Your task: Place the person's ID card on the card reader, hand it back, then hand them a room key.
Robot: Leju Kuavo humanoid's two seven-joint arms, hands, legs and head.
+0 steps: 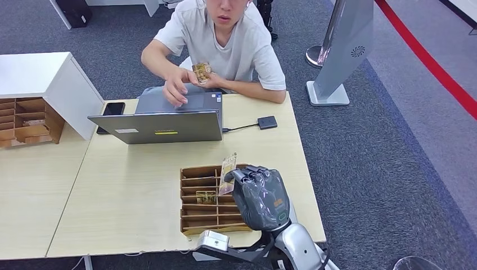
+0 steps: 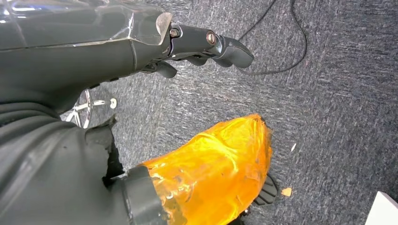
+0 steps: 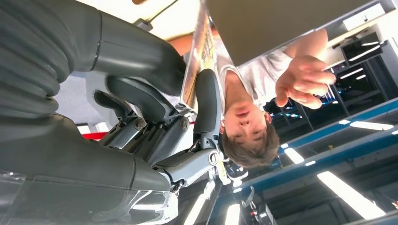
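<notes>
Nearest the robot, above the near edge of the pale wooden worktop (image 1: 129,191): right hand (image 1: 260,197), its fingers (image 3: 207,101) pinching a thin gold-printed room key card (image 1: 228,173), held upright over the slotted brown wooden card holder (image 1: 198,199). One more gold card (image 1: 206,197) lies in a slot just beside the fingers. Beyond the fingers: grey open laptop (image 1: 163,125), with a small black square card reader (image 1: 267,122) wired to it. Farther still: seated person in a white T-shirt (image 1: 225,45), holding a gold ID card (image 1: 202,72). Left hand (image 2: 155,44): hanging over grey carpet (image 2: 338,93), fingers (image 2: 230,49) loosely extended, holding nothing.
</notes>
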